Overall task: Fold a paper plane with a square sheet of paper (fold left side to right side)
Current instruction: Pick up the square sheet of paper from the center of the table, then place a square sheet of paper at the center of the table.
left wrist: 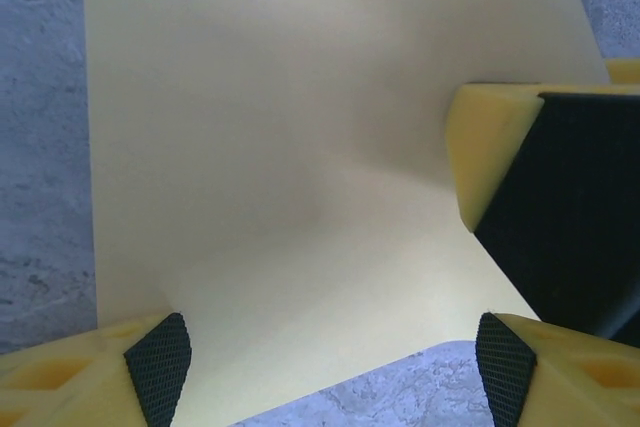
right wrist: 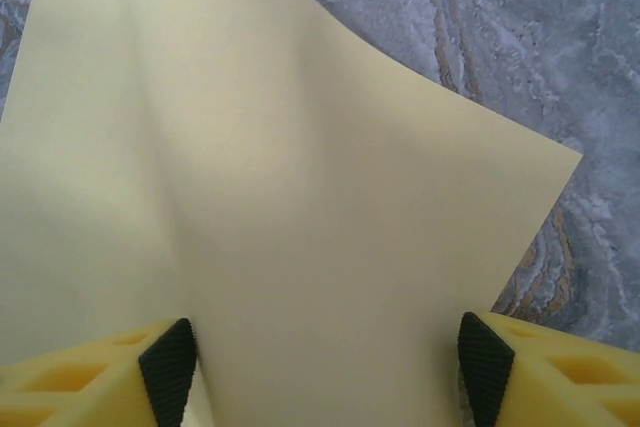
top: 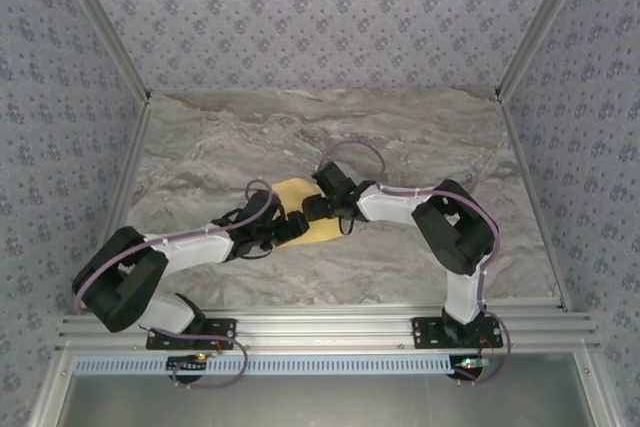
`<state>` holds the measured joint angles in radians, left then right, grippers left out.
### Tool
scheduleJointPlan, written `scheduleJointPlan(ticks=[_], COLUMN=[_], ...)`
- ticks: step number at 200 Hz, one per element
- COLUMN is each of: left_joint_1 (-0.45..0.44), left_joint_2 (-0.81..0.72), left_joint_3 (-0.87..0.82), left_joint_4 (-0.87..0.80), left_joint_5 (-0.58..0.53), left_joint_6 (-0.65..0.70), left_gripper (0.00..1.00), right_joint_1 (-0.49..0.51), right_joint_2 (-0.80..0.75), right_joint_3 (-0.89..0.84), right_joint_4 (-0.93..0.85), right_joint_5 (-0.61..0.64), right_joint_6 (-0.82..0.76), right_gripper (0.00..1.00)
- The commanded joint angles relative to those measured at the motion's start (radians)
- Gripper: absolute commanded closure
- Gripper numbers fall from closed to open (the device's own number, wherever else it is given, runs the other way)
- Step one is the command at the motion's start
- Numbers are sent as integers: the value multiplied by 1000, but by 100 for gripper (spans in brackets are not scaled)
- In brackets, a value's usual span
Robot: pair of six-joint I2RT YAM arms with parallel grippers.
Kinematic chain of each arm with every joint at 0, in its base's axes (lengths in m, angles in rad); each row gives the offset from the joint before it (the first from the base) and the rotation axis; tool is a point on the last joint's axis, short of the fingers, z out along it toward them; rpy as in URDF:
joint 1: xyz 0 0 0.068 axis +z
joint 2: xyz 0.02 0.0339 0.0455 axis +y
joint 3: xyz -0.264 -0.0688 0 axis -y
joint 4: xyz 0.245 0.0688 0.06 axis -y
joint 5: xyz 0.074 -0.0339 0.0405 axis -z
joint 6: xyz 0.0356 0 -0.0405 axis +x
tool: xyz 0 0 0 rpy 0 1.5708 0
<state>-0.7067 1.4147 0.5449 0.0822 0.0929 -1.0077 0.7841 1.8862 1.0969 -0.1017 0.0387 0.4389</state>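
Right wrist: square sheet of paper (right wrist: 300,227) bowed (corner pointing right).

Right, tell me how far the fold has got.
Done: nothing; the square sheet of paper shows no crease, only a soft buckle. In hand: left gripper and right gripper, both open, straddle its edges. Left: the left-to-right fold and all later folds.

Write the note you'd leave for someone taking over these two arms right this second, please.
Left gripper: open, fingers spread over one edge of the square sheet of paper.
Right gripper: open, fingers spread over another edge.
The paper lies on the marble table between both arms, slightly buckled, with no crease visible.
Done: both arms are down at the paper.
Left: the left-to-right fold and every fold after it.
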Motion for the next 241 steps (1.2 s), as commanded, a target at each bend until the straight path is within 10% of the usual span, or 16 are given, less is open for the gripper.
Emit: scheduleJointPlan(ticks=[1,98,178,241], left_joint_1=[8,235,375,373], left_joint_2=[-36,-391,-725,-712], left_joint_3=[-13,-88,-116,-79], left_joint_4=[-103,-125,19,339], left_joint_5=[-44,182,409,552], left_joint_6=[3,70,77,19], left_gripper=[21,12,2,2], right_joint_1=[16,-35,-208,-272], right_joint_2=[-23,-200,-594,-856], right_joint_3=[-23,-121,-292,-289], right_joint_4=[-75,63,177,219], right_joint_5=[-71,-283,-638,-856], right_joint_6=[18,52,155,293], right_gripper=[35,79,80,80])
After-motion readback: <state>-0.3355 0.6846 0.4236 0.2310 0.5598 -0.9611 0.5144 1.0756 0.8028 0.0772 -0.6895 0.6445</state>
